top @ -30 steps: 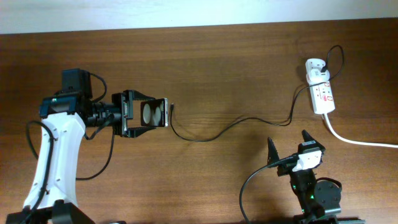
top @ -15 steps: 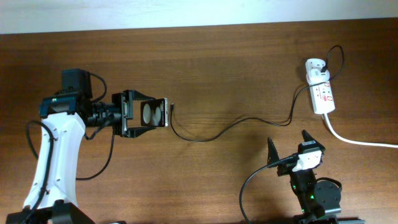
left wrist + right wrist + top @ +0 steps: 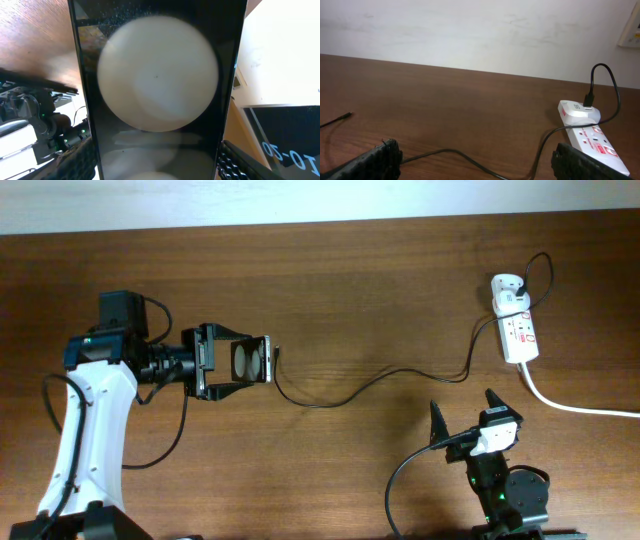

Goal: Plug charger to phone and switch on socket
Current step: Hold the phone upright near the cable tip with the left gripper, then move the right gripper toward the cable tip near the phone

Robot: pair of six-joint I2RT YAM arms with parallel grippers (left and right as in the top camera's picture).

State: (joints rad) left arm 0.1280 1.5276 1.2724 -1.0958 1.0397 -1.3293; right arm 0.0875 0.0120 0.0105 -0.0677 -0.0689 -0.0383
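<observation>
While the left gripper (image 3: 260, 361) is clamped across the phone (image 3: 248, 361), whose long axis runs 9 to 3 o'clock in the overhead view, the plug tip (image 3: 275, 351) of the charger (image 3: 380, 377) lies just beside the phone's far end, at about 2 o'clock from it, not yet inserted. The cable loops away toward 3 o'clock to the adapter (image 3: 507, 288) on the socket (image 3: 520, 335). The right gripper (image 3: 462, 404) waits with its jaws wide and empty. The tip is well off at its 10 o'clock and the socket nearer at 1 o'clock, so this arm looks better placed for both. No view shows the phone's port. A blurred white disc (image 3: 157, 75) fills the left wrist view, and the red switch marks (image 3: 606, 148) are too small to read.
</observation>
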